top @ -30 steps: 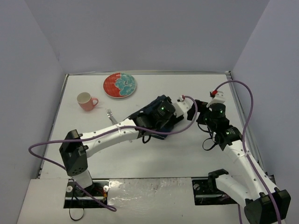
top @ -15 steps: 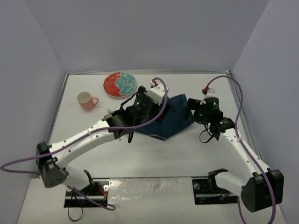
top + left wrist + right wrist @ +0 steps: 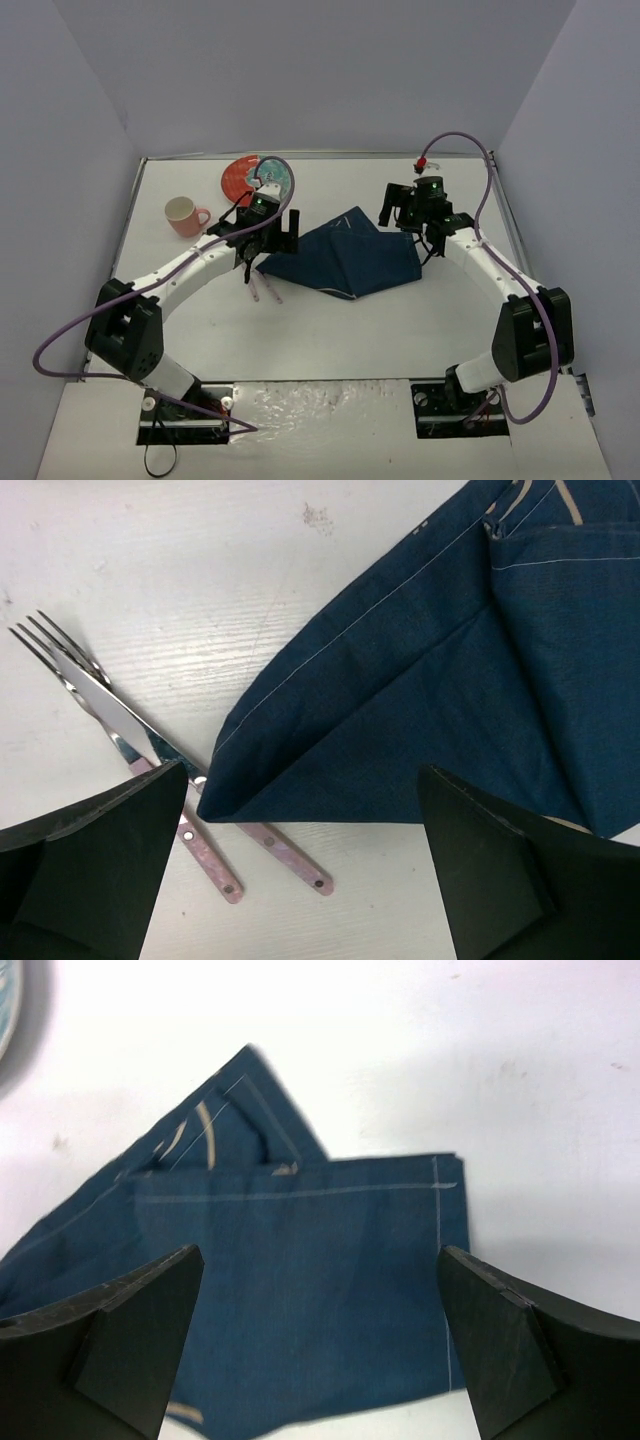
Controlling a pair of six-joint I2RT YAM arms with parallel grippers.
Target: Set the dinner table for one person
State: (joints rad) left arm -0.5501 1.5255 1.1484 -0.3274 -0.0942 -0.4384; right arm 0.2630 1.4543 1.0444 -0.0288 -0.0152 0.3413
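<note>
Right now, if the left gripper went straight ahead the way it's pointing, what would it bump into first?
The left gripper would probably hit the folded corner of the blue cloth, on the white table between its open fingers. The cutlery handles lie right beside it, so I can't be sure.

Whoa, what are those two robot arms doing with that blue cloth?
They are setting the dinner table. Both the left tool and the right tool are open above a rumpled, folded-over blue placemat, holding nothing. A fork and knife lie by its corner; a pink cup and a red and blue plate sit at the far left.
</note>
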